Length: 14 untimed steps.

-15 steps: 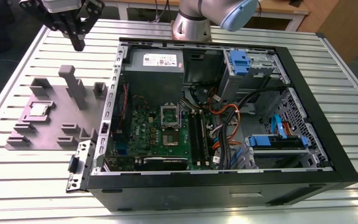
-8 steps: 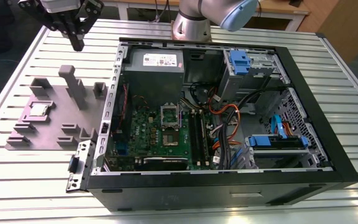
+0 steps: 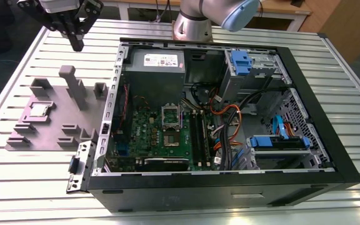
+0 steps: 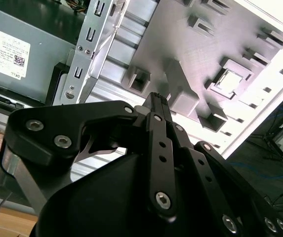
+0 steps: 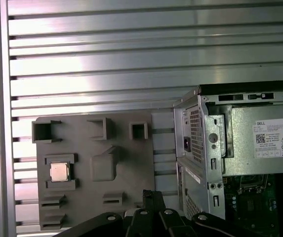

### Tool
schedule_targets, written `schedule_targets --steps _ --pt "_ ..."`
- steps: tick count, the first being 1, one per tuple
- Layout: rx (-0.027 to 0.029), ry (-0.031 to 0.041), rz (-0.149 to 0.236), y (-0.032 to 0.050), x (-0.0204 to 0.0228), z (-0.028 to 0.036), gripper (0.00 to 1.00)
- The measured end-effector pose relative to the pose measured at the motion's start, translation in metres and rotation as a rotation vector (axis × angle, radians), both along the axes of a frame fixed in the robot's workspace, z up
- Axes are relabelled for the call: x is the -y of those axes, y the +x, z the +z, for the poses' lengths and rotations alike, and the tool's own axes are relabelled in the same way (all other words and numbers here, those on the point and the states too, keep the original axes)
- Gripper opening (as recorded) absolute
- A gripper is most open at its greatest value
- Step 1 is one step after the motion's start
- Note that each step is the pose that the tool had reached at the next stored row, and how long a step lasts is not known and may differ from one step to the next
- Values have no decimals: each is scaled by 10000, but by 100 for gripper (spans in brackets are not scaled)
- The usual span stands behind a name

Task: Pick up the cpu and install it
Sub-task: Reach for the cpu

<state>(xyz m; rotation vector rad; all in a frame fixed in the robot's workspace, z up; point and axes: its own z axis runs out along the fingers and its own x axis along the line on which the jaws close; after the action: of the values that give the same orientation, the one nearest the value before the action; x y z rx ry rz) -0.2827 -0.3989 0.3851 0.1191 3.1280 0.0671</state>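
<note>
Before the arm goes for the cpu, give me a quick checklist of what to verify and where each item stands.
1. The cpu lies flat in its pocket of the grey fixture: ok.
2. Nothing rests on top of the cpu: ok.
3. The gripper is open for a grasp: not ok, it is shut and empty.
4. The gripper is lined up over the cpu: not ok, it hangs apart from it, off to one side.
5. The motherboard socket is ready to receive: ok.
</note>
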Motion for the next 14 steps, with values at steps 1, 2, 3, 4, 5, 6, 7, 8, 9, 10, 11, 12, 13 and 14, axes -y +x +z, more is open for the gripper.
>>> schedule_targets --steps 1,2,3,4,5,6,7,8,9,10,11,12,13,14 --pt "-2 -1 0 -3 0 0 11" --pt "-4 0 0 -6 0 -1 11" --pt "-5 0 0 -8 0 -1 11" --pt "-6 0 1 -9 0 -1 11" --pt "-7 0 0 -12 0 -1 11" --pt "-7 0 -1 -14 0 -2 11" --pt "-9 0 0 -16 0 -2 11" --pt "-13 -1 0 -21 0 -2 11" --pt "-12 0 0 -22 0 -2 11" --pt "-12 0 0 -23 0 -2 11" --pt "-13 0 -1 -25 0 -2 11" --pt "-12 -1 0 -27 0 -2 11" --pt "-12 0 -1 -29 0 -2 11" --pt "-12 0 -1 -33 0 -2 11"
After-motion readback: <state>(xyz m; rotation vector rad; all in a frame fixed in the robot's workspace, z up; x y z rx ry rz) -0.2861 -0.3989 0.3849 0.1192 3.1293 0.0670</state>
